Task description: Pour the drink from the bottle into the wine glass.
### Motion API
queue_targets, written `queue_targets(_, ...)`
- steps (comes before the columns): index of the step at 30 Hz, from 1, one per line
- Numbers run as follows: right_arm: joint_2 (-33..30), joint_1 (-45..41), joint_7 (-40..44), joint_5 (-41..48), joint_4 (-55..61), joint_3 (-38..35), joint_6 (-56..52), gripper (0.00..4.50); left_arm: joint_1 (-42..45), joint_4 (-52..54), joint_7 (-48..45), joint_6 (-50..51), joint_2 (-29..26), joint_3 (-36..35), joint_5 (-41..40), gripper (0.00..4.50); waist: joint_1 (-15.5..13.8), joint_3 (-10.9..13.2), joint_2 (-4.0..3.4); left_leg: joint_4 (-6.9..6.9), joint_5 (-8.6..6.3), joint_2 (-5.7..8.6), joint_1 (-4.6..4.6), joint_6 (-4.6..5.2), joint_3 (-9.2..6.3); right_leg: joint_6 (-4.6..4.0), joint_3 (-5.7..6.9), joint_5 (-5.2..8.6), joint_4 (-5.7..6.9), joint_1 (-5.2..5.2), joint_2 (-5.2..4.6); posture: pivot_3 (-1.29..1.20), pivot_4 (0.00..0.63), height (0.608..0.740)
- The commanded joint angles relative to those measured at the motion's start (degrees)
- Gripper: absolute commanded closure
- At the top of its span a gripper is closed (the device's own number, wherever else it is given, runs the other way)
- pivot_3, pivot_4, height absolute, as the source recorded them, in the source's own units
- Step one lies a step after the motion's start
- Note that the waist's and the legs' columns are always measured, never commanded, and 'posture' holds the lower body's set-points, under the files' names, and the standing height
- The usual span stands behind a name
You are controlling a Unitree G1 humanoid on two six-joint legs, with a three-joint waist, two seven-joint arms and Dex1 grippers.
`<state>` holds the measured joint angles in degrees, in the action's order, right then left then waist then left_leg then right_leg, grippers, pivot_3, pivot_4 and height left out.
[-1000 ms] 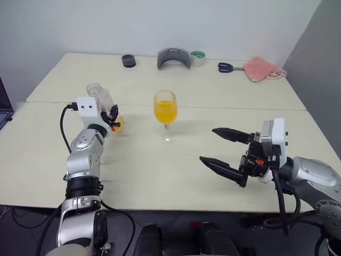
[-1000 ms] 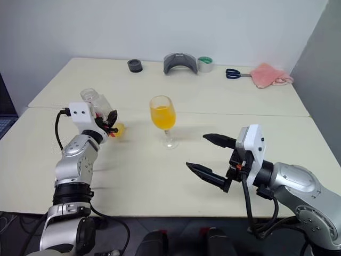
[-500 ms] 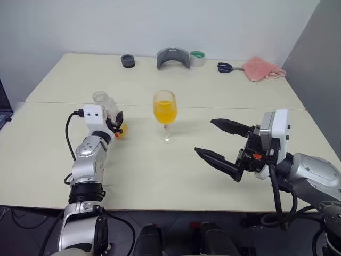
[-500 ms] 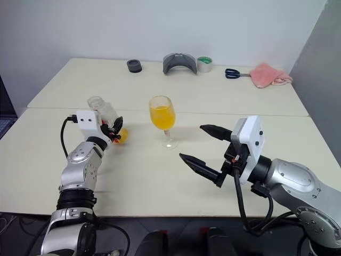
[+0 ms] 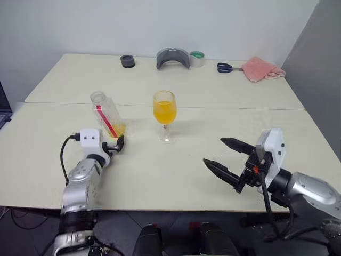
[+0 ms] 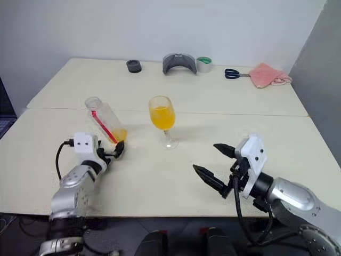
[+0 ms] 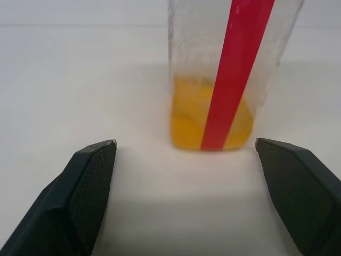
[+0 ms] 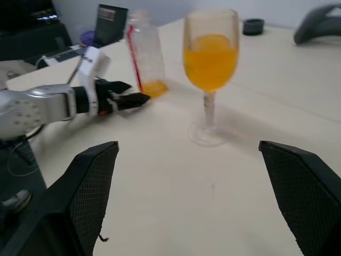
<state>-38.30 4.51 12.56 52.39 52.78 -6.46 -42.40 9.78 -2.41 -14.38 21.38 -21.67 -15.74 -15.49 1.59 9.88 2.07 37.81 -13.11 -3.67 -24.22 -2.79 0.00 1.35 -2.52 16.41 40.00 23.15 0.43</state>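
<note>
Nearest to us, our right tool [image 5: 226, 157] hangs over the front of the table [image 5: 160, 176] with its two black fingers spread wide and nothing between them; it points toward the middle of the table, and the wine glass [image 5: 164, 114] stands well beyond its tips. Our left tool [image 5: 114, 145] sits low over the table on the other side, also released, its fingers parted and empty. Just past its fingertips stands the bottle [image 5: 108, 119], apart from the fingers, resting upright on its base, its mouth uncapped. In the left wrist view the bottle [image 7: 226, 74] is centred between the two open fingers, beyond their tips, with a red strip running down its clear wall. A little of the drink [image 7: 210, 117] pools at the bottom of the bottle, the rest of the body being clear. The wine glass stands upright near the table's middle, beside the bottle toward our right, with a gap between them; its bowl is about half filled with the same orange liquid. Along the far edge of the table lie a black ring [image 5: 128, 61], a grey curved piece [image 5: 173, 57], a roll of tape [image 5: 197, 58], scissors [image 5: 226, 67] and a pink cloth [image 5: 261, 69].
</note>
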Motion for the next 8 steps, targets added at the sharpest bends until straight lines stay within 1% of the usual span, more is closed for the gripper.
queue_targets(1,2.79,4.9,-5.89,-6.02,5.37,-0.69,2.16,0.0,-4.4,10.97,0.29,4.73,0.97,-0.68,-3.0,0.02,-0.01,-0.03,0.01,0.0,0.0,0.0,0.0,0.0,0.01,0.01,-0.01,0.01,-0.01,0.0,0.0,0.0,0.15,0.74)
queue_targets(4,7.26,9.12,-12.15,-12.73,4.05,1.19,2.49,0.0,-8.15,18.25,1.25,9.51,1.74,-0.29,-4.52,0.02,-0.02,-0.05,0.03,-0.02,0.0,0.0,0.03,-0.01,0.04,0.08,-0.05,0.05,-0.01,0.01,-0.02,0.0,0.15,0.74)
queue_targets(8,11.42,11.8,-15.51,-21.61,1.41,4.85,4.57,0.0,-11.25,25.21,2.91,13.14,2.86,0.85,-4.55,0.02,0.03,-0.07,0.0,-0.07,0.0,-0.01,0.13,-0.01,0.08,0.18,-0.12,0.12,-0.01,0.0,0.0,0.0,0.15,0.74)
